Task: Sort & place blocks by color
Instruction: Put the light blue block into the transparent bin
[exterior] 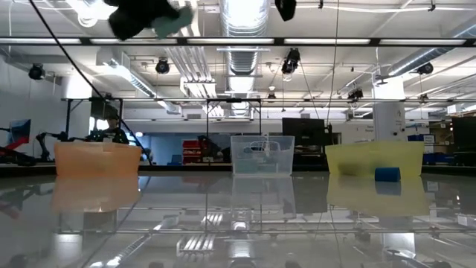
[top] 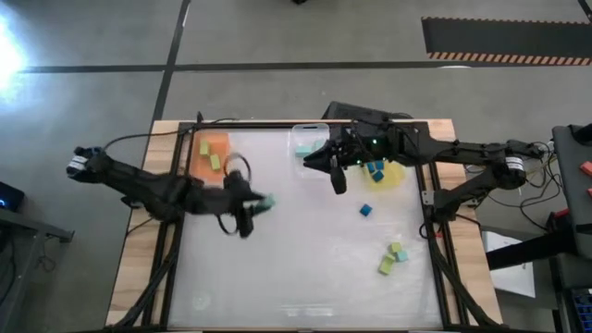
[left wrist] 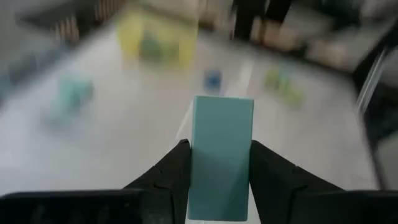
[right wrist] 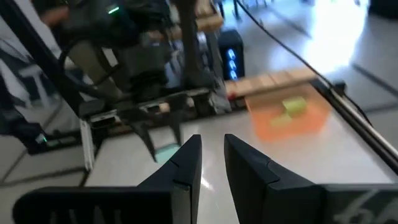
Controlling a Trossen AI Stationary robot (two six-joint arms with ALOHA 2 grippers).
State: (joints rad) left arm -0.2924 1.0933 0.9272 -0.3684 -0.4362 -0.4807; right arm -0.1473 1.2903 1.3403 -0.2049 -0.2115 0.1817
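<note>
Left gripper [top: 262, 203] carries a light teal block [top: 267, 201]; right gripper [top: 324, 158] waits, holding nothing.

High view: some loose blocks [top: 391, 257] lie close together on the surface [top: 305, 268].
Left wrist view: fingers [left wrist: 171, 171] pinch the teal block's long flat sides; it looks light, rigid and smooth, so a square mid-side hold suits it.
Right wrist view: that gripper's fingers stand slightly parted, the orange tray [right wrist: 292, 118] beyond them.

floor [top: 92, 111]: grey concrete | ceiling ducts [exterior: 242, 22]: exposed | hazard stripe [top: 504, 56]: far right
</note>
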